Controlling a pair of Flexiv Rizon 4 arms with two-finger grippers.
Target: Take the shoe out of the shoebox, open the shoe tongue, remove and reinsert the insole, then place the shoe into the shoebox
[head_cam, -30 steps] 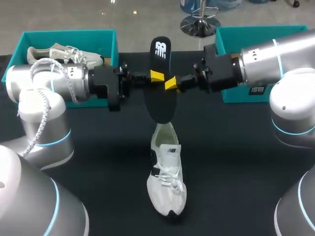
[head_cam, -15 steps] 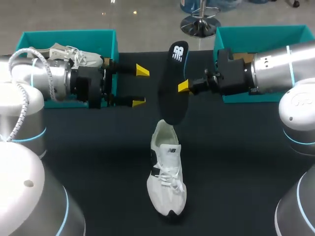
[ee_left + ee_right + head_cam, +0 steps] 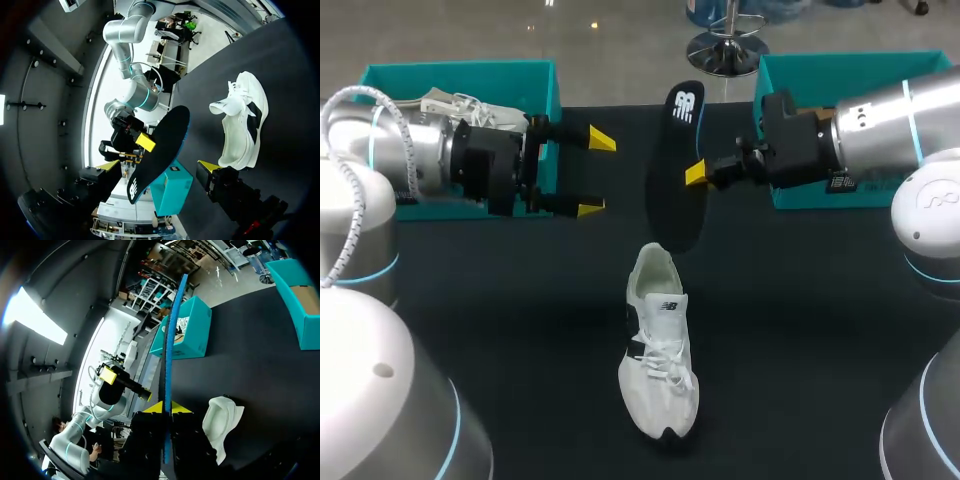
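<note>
In the head view the black insole (image 3: 676, 170) hangs upright over the table, with my right gripper (image 3: 696, 174) shut on its edge. The white shoe (image 3: 658, 355) lies on the black table below it, toe toward the front edge. My left gripper (image 3: 592, 173) stands open, left of the insole and apart from it. In the left wrist view the insole (image 3: 161, 145) is ahead of my open left gripper (image 3: 159, 166), and the shoe (image 3: 243, 120) lies beyond. The right wrist view shows the insole (image 3: 170, 340) edge-on between the shut fingers of my right gripper (image 3: 164, 408), with the shoe (image 3: 222, 422) beside it.
A teal shoebox (image 3: 542, 78) at the back left holds a second white shoe (image 3: 450, 105). Another teal shoebox (image 3: 782, 72) stands at the back right behind my right arm. Both boxes show in the right wrist view, the left one (image 3: 195, 325) and the right one (image 3: 300, 305).
My left gripper let go of the insole, opened wide and drew back to the left. My right gripper kept the insole and shifted it slightly right and back.
</note>
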